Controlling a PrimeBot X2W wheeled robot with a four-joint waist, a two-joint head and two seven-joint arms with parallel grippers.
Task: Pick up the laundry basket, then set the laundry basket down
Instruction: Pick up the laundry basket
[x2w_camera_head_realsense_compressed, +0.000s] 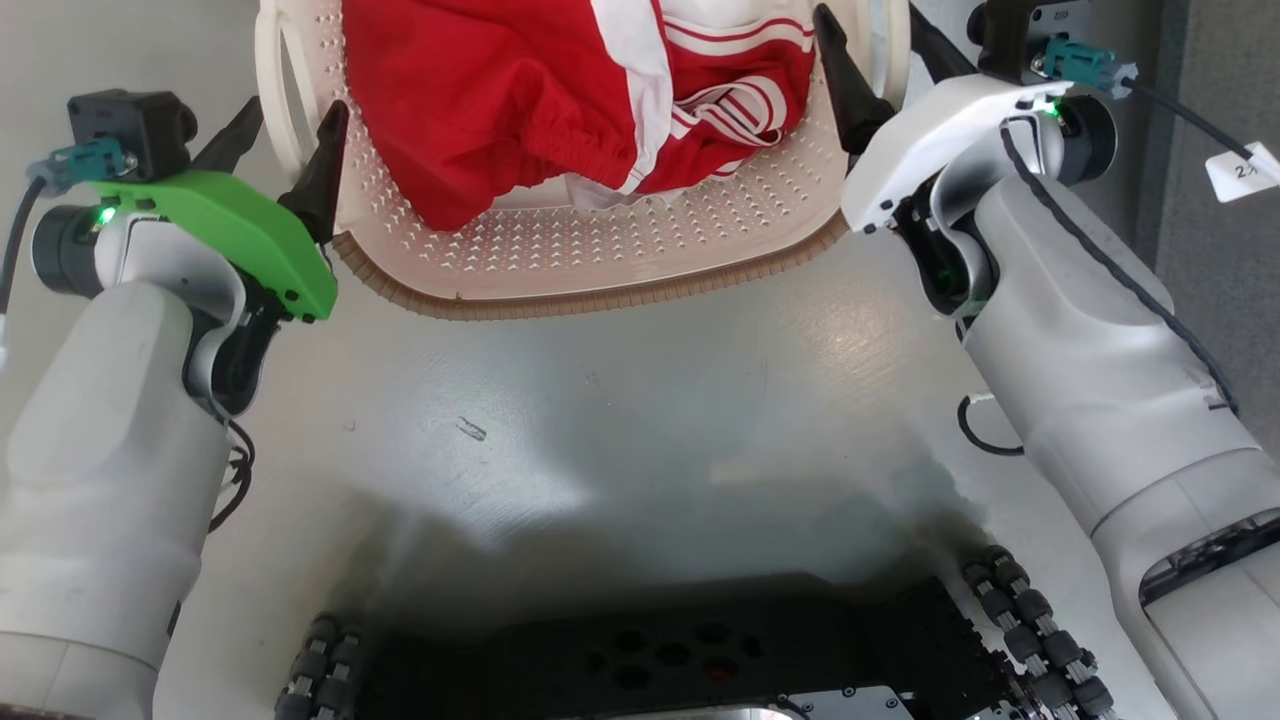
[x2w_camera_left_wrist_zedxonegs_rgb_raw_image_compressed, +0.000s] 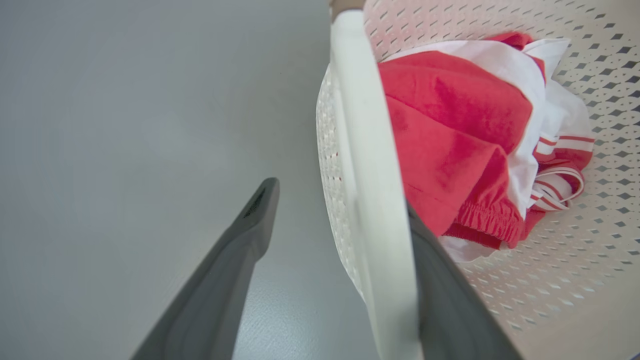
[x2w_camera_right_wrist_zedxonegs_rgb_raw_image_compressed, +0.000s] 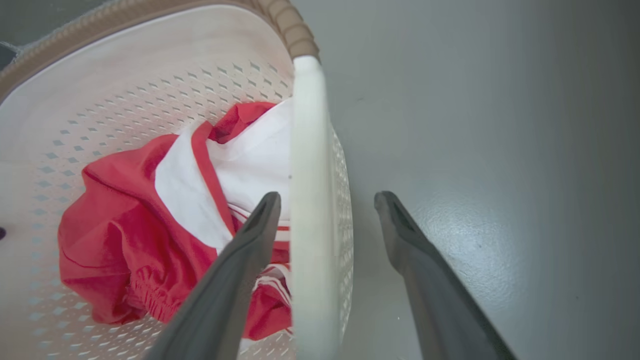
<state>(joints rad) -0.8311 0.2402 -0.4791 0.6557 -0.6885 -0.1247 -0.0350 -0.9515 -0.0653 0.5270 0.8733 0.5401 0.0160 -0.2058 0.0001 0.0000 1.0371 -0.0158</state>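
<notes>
Two grippers reach around the basket's side handles.
The basket (x2w_camera_head_realsense_compressed: 600, 290) is at the top middle of the head view, with red and white clothes (x2w_camera_head_realsense_compressed: 500, 90) inside. The left gripper (x2w_camera_head_realsense_compressed: 295, 115), at the upper left, has its fingers spread apart, one on each side of the white handle (x2w_camera_left_wrist_zedxonegs_rgb_raw_image_compressed: 370, 150). The right gripper (x2w_camera_head_realsense_compressed: 868, 15), at the upper right, is spread the same way around the other handle (x2w_camera_right_wrist_zedxonegs_rgb_raw_image_compressed: 310, 175).
</notes>
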